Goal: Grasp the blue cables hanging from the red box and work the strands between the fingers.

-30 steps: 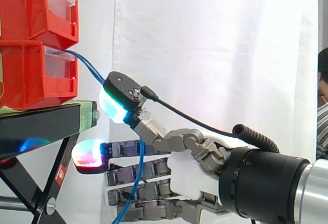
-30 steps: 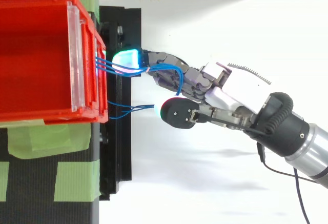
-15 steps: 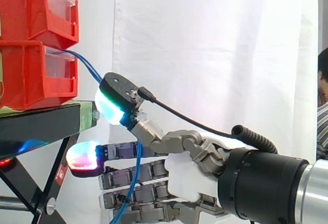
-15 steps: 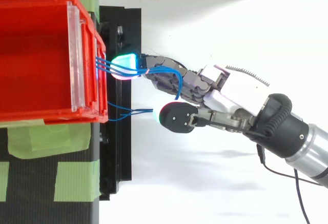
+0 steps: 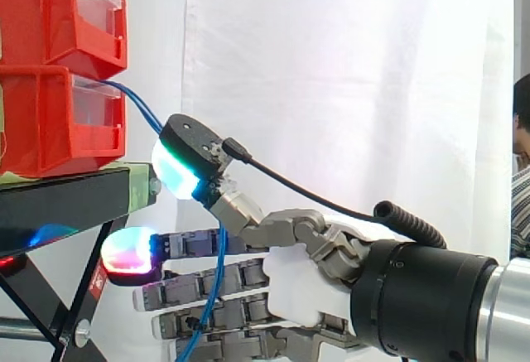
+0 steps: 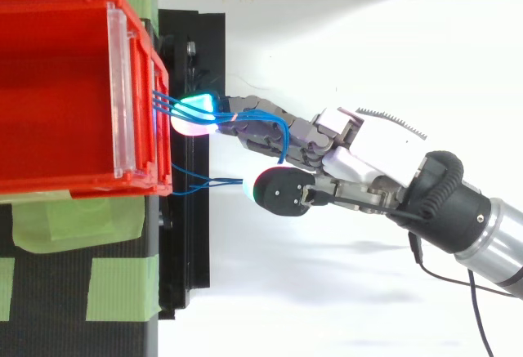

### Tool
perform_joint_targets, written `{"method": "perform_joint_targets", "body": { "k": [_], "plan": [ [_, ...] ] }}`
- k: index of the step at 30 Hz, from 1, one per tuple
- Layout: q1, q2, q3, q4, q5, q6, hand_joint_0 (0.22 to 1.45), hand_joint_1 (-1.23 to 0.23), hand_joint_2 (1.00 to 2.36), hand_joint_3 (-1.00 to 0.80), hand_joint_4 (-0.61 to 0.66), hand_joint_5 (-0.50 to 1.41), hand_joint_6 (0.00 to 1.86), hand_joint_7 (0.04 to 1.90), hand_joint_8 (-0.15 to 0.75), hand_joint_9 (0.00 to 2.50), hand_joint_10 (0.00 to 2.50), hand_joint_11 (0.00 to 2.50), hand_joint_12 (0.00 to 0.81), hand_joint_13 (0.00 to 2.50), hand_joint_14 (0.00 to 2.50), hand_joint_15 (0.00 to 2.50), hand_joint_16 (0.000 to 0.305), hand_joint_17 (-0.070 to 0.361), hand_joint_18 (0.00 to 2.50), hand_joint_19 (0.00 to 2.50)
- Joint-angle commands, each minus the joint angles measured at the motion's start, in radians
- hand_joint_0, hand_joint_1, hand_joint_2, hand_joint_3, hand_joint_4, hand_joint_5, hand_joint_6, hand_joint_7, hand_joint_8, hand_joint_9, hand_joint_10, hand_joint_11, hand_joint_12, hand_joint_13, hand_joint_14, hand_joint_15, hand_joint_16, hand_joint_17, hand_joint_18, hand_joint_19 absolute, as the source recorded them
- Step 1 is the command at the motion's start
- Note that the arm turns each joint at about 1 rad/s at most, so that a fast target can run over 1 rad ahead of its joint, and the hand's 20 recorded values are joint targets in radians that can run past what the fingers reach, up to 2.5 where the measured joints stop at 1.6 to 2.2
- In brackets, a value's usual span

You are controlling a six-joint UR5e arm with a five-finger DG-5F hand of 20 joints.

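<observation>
White curtain (image 5: 331, 64) hangs behind the whole set-up, and in the top view the floor below is pale. At the left a black stand (image 5: 66, 200) carries two stacked red bins, the lower red box (image 5: 50, 122) under an upper one (image 5: 50, 14); from above, green tape (image 6: 122, 287) lies in patches beside the stand. The arm (image 5: 439, 296) comes in from the right, low in the side view. At the far right edge a person (image 5: 520, 171) is partly visible.

The hand (image 5: 306, 283) reaches toward the stand with its fingers straight and lying side by side, the thumb lifted above them. Its top fingertip (image 5: 128, 253) glows red and magenta just below the stand's edge; the thumb pad (image 5: 178, 171) glows white and cyan near the front of the lower red box.

The blue cables (image 5: 137, 105) leave that box's front, pass behind the thumb pad and drop between the straight fingers. From above, one bundle (image 6: 184, 110) crosses a glowing fingertip and loops over the fingers, and another runs toward the thumb.
</observation>
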Motion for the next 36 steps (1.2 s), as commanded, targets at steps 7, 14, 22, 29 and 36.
{"method": "perform_joint_targets", "body": {
  "k": [7, 14, 22, 29, 36],
  "plan": [
    [-0.003, 0.005, 0.0, 0.0, -0.001, 0.025, 0.71, -0.43, 1.0, -1.0, 0.22, -0.28, 0.01, 0.68, 0.39, 0.38, 0.01, 0.36, 0.426, 0.18, 0.01, 0.28, 0.075, 0.168, 0.16, 0.2],
    [-0.006, 0.012, 0.0, -0.016, -0.001, 0.025, 0.71, -0.45, 1.0, -1.0, 0.23, -0.25, 0.01, 0.66, 0.411, 0.48, 0.01, 0.4, 0.436, 0.28, 0.01, 0.28, 0.075, 0.169, 0.27, 0.14],
    [-0.005, 0.012, 0.001, -0.016, 0.001, 0.022, 0.72, -0.45, 1.0, -1.0, 0.24, -0.23, 0.01, 0.66, 0.425, 0.58, 0.01, 0.53, 0.444, 0.41, 0.01, 0.33, 0.073, 0.164, 0.4, 0.16],
    [-0.006, 0.014, 0.001, -0.016, 0.001, 0.019, 0.73, -0.46, 1.0, -1.0, 0.25, -0.21, 0.01, 0.67, 0.442, 0.67, 0.01, 0.7, 0.467, 0.54, 0.01, 0.43, 0.07, 0.157, 0.64, 0.31],
    [-0.006, 0.014, 0.0, -0.016, 0.001, 0.019, 0.74, -0.47, 1.0, -1.0, 0.26, -0.2, 0.01, 0.68, 0.447, 0.73, 0.02, 0.82, 0.479, 0.65, 0.02, 0.54, 0.069, 0.156, 0.73, 0.38]
  ]
}}
